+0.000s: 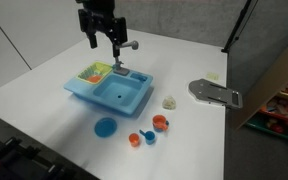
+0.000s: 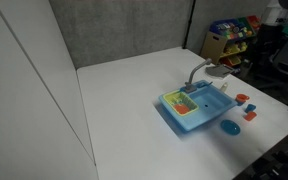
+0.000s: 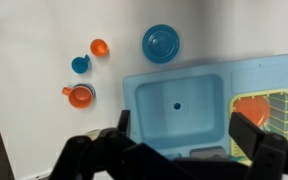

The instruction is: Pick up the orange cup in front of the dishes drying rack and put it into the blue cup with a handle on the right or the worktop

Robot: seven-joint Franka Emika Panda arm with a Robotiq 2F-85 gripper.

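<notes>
My gripper [image 1: 104,42] hangs open and empty above the light-blue toy sink [image 1: 112,93], its jaws spread over the basin in the wrist view [image 3: 184,135]. The yellow-green drying rack [image 1: 94,72] sits in the sink set's corner and holds an orange piece [image 3: 252,110]. The tiny round orange cup [image 3: 99,47] stands on the white worktop [image 1: 44,90], apart from the sink, next to the blue cup with a handle [image 3: 81,65]. Both also show in an exterior view: the orange cup [image 1: 136,139] and the blue cup [image 1: 149,136].
A larger orange piece with a bluish rim [image 3: 79,95] lies beside the blue cup. A flat round blue plate [image 3: 162,43] lies in front of the sink. A grey metal object [image 1: 216,94] lies near the worktop's edge. Shelves of toys [image 2: 234,32] stand beyond.
</notes>
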